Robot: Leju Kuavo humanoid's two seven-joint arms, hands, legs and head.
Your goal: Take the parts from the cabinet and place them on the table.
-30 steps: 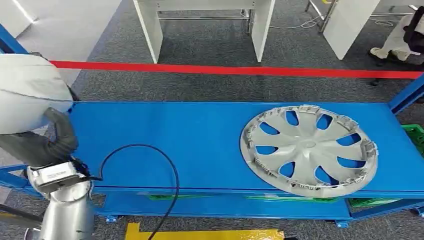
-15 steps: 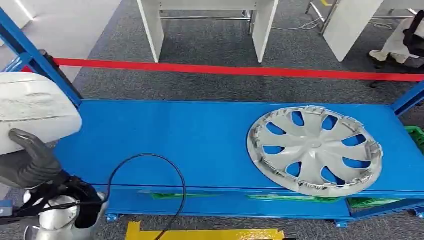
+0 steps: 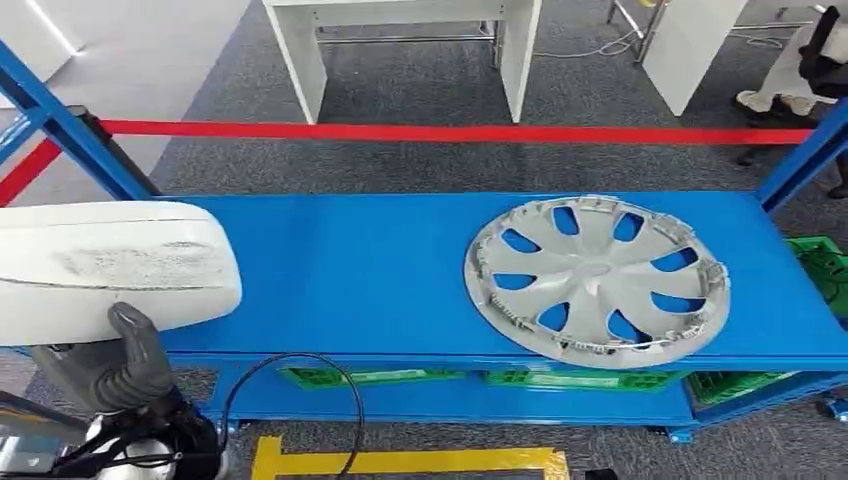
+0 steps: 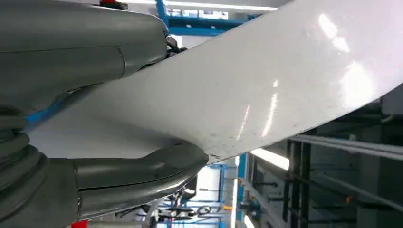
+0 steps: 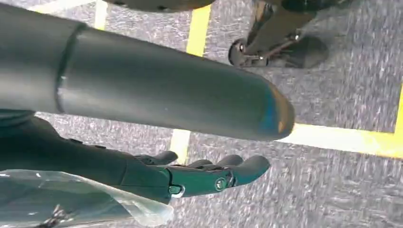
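My left hand [image 3: 120, 365] grips a long, glossy white part [image 3: 110, 265] from beneath, at the left end of the blue table [image 3: 340, 270]. The part's rounded end reaches over the table's left edge. In the left wrist view the white part [image 4: 266, 80] lies across the palm, with the thumb [image 4: 142, 171] pressed against its underside. A silver hubcap [image 3: 597, 277] lies flat on the right half of the table, near the front edge. My right hand [image 5: 209, 175] hangs over the carpeted floor with its fingers stretched out and nothing in them.
Blue frame posts [image 3: 70, 130] stand at the table's left and right ends. Green crates [image 3: 820, 260] sit on the shelf below. A black cable [image 3: 300, 380] loops by my left arm. Red tape [image 3: 450, 132], white furniture legs [image 3: 300, 60] and a person [image 3: 800, 70] are beyond the table.
The white part in my left hand has swung right and now reaches over the table's left end. My left hand sits lower in the picture. The view has shifted a little.
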